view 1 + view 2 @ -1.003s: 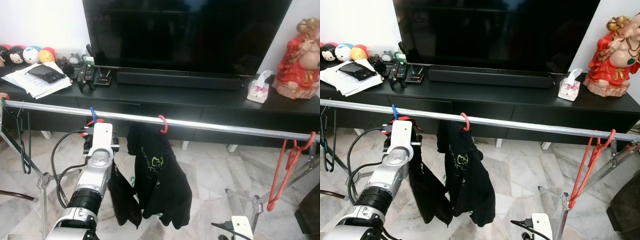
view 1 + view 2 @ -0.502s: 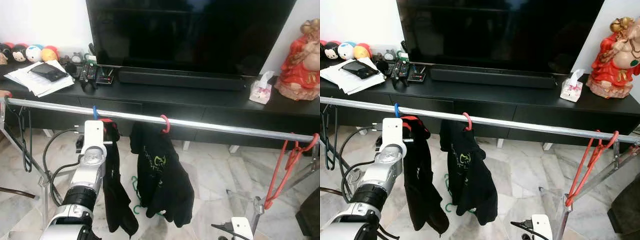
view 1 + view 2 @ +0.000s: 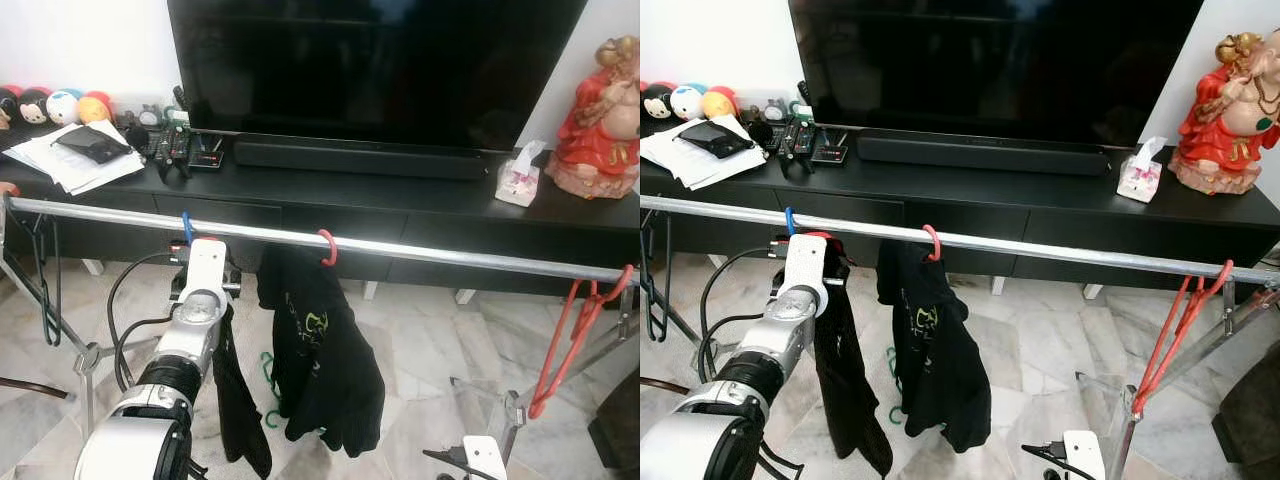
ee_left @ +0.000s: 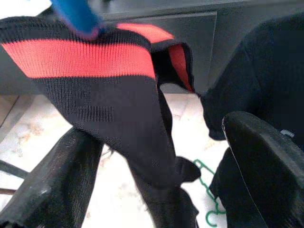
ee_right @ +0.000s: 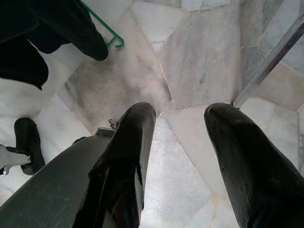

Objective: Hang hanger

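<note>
Blue hanger (image 3: pixel 186 227) on rail (image 3: pixel 420 250), black red-striped garment (image 4: pixel 109 95) draped.

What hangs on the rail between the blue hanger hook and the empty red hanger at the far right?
A pink hook carrying a black T-shirt hangs on the rail between the blue hook and the red hanger, seen in the left eye view.

No legible text or labels.
</note>
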Tool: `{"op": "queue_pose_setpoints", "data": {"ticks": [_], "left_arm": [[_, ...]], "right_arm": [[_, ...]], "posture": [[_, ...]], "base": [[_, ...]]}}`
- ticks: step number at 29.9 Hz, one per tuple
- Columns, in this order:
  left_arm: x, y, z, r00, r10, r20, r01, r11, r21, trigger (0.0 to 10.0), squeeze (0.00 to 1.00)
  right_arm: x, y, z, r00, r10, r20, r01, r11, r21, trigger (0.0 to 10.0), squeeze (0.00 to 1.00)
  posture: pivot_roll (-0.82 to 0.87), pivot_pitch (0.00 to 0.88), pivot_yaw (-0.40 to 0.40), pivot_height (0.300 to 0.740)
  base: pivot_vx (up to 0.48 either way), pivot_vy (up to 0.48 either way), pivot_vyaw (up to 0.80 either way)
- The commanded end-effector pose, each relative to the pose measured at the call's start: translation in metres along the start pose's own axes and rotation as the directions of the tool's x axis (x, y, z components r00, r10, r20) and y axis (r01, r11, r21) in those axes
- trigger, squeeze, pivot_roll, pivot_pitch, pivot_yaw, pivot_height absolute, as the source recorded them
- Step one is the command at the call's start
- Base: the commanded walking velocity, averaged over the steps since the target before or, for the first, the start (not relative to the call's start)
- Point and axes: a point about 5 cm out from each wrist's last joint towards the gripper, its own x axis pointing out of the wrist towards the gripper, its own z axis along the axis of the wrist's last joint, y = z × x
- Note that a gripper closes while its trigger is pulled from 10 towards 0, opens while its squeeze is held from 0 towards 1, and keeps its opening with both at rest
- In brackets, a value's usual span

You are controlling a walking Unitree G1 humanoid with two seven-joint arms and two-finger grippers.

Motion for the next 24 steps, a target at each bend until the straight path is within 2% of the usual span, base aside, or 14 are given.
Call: {"op": "queue_pose_setpoints", "data": {"ticks": [1, 2, 3, 4, 6, 7, 8, 9, 15, 24], "left_arm": [[0.002, 0.0, 0.005, 1.0, 0.003, 0.008, -0.003, 1.0, 0.007, 10.0, 0.0], [0.003, 0.001, 0.004, 1.0, 0.014, 0.002, -0.014, 1.0, 0.01, 9.5, 0.0], [0.003, 0.001, 0.003, 1.0, 0.018, 0.001, -0.018, 1.0, 0.009, 9.5, 0.0], [0.003, 0.0, 0.003, 1.0, 0.021, 0.0, -0.021, 1.0, 0.008, 4.8, 0.0], [0.003, -0.003, 0.002, 1.0, 0.028, -0.005, -0.028, 1.0, -0.001, 2.7, 0.0], [0.003, -0.003, 0.002, 1.0, 0.028, -0.005, -0.028, 1.0, -0.001, 2.7, 0.0], [0.003, -0.004, 0.003, 1.0, 0.029, -0.006, -0.029, 1.0, -0.01, 1.6, 0.0], [0.003, -0.006, 0.004, 1.0, 0.027, -0.002, -0.027, 0.999, -0.018, 0.0, 0.0], [0.005, -0.011, 0.011, 0.999, 0.039, 0.013, -0.039, 0.999, -0.031, 0.0, 0.0], [0.006, -0.005, 0.011, 0.996, 0.091, -0.002, -0.091, 0.996, -0.016, 0.0, 0.0]], "right_arm": [[-0.001, -0.004, 0.0, 1.0, -0.01, 0.004, 0.01, 1.0, 0.001, 10.0, 0.0], [-0.001, -0.005, -0.001, 1.0, -0.01, 0.004, 0.01, 1.0, 0.002, 10.0, 0.0], [-0.001, -0.005, -0.001, 1.0, -0.01, 0.004, 0.01, 1.0, 0.002, 10.0, 0.0], [-0.001, -0.005, -0.001, 1.0, -0.011, 0.004, 0.011, 1.0, 0.003, 10.0, 0.0], [-0.001, -0.005, -0.002, 1.0, -0.01, 0.003, 0.01, 1.0, 0.004, 10.0, 0.0], [-0.001, -0.005, -0.002, 1.0, -0.01, 0.003, 0.01, 1.0, 0.004, 10.0, 0.0], [-0.001, -0.005, -0.002, 1.0, -0.01, 0.002, 0.01, 1.0, 0.002, 10.0, 0.0], [-0.002, -0.005, -0.003, 1.0, -0.008, 0.001, 0.008, 1.0, -0.004, 10.0, 0.0], [-0.002, -0.005, -0.003, 1.0, -0.007, 0.0, 0.007, 1.0, -0.004, 10.0, 0.0], [-0.002, -0.005, -0.005, 1.0, -0.004, -0.004, 0.004, 1.0, -0.002, 10.0, 0.0]], "posture": [[-0.09, 0.0, -0.09, 0.74], [-0.09, 0.0, -0.09, 0.74], [-0.09, 0.0, -0.09, 0.74], [-0.09, 0.0, -0.089, 0.74], [-0.09, 0.0, -0.089, 0.74], [-0.09, 0.0, -0.089, 0.74], [-0.09, 0.0, -0.091, 0.74], [-0.1, 0.0, -0.093, 0.74], [-0.1, 0.0, -0.091, 0.74], [-0.11, 0.0, -0.09, 0.74]], "base": [[0.0, 0.0, 0.0], [0.0, 0.0, 0.0], [0.0, 0.0, 0.0], [0.0, 0.0, 0.0], [0.0, 0.0, 0.0], [0.0, 0.0, 0.0], [0.0, 0.0, 0.0], [0.0, 0.0, 0.0], [0.0, 0.0, 0.0], [0.0, 0.0, 0.0]]}}
